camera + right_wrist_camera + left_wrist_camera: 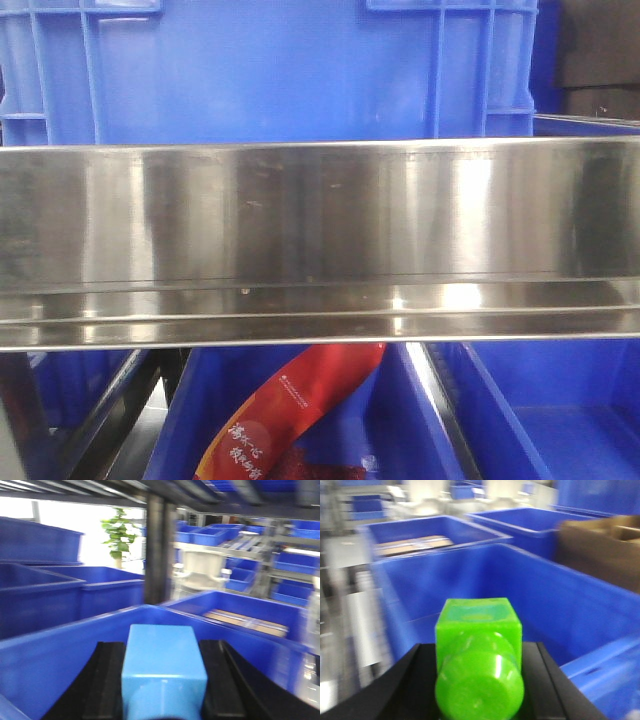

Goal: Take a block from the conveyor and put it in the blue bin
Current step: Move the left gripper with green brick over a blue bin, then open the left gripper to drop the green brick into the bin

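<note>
My left gripper (479,652) is shut on a bright green block (479,650), which has a square far end and a rounded near end. It hangs over the open inside of a blue bin (555,600). In the right wrist view my right gripper (164,667) is shut on a light blue block (164,665), held above another blue bin (60,655). Black fingers (107,680) flank each block on both sides. The conveyor is out of view in all frames.
A shiny steel rail (320,240) spans the front view, with a tall blue crate (270,70) behind it and a red packet (290,410) in a bin below. More blue bins, a cardboard box (605,550) and a dark post (159,550) stand around.
</note>
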